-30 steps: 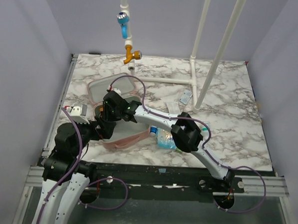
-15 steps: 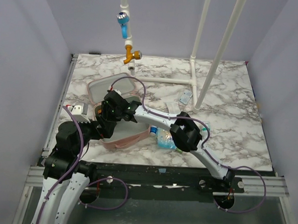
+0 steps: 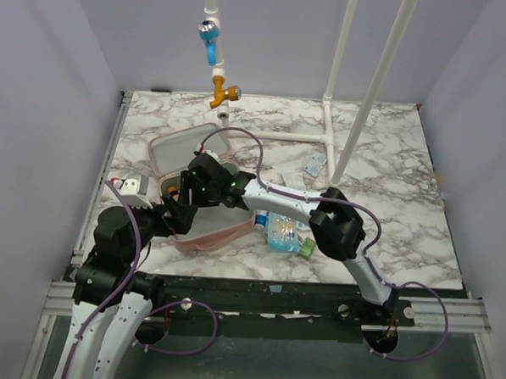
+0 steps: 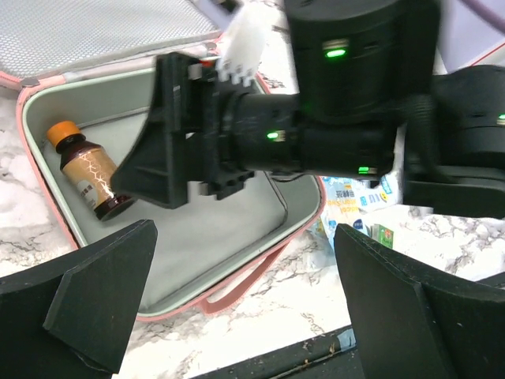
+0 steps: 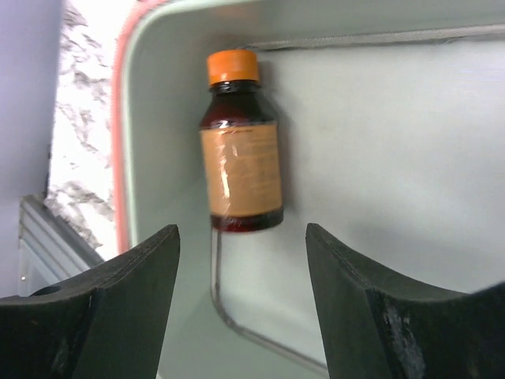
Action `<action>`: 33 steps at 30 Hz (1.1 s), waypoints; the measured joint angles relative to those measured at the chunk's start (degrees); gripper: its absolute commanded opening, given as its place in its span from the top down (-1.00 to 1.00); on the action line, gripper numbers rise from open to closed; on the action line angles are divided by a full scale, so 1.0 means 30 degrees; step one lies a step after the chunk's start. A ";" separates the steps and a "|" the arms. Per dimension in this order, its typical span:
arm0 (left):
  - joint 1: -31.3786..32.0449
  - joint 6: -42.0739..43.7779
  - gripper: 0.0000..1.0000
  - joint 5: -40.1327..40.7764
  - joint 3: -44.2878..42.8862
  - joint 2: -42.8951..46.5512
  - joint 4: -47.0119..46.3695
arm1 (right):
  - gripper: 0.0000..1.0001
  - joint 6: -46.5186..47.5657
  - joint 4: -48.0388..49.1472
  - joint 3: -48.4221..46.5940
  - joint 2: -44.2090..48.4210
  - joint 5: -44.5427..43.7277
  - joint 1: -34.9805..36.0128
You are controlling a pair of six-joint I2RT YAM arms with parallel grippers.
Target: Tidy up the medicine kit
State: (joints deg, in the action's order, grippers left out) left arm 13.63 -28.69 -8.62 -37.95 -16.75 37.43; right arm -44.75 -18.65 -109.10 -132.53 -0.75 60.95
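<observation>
Now the right arm stretches leftward, elbow bent, wrist tipped down. The right gripper (image 5: 241,257) hangs unclenched, gripping nothing. Just beneath its fingertips, an orange-capped amber bottle (image 5: 239,175) lies inside the open medicine kit (image 5: 394,158). The left gripper (image 4: 245,260) gapes wide, with the kit below and ahead of it.

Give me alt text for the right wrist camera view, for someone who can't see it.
A brown bottle with an orange cap lies inside the medicine kit, near its pink-rimmed corner. The right gripper has its black fingers open in the foreground, one on each side of the bottle, not touching it.
</observation>
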 measured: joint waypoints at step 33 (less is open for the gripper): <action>0.0117 -0.0204 -0.97 -0.0109 0.0073 0.0852 0.0444 | -0.59 0.2550 -0.3985 1.8571 2.1230 -0.8153 -0.7570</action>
State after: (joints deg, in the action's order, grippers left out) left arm 13.98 -29.30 -8.95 -37.74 -14.20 38.76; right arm -37.10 -30.61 -53.39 -68.84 -25.21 38.24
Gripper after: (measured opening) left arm 0.984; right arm 0.805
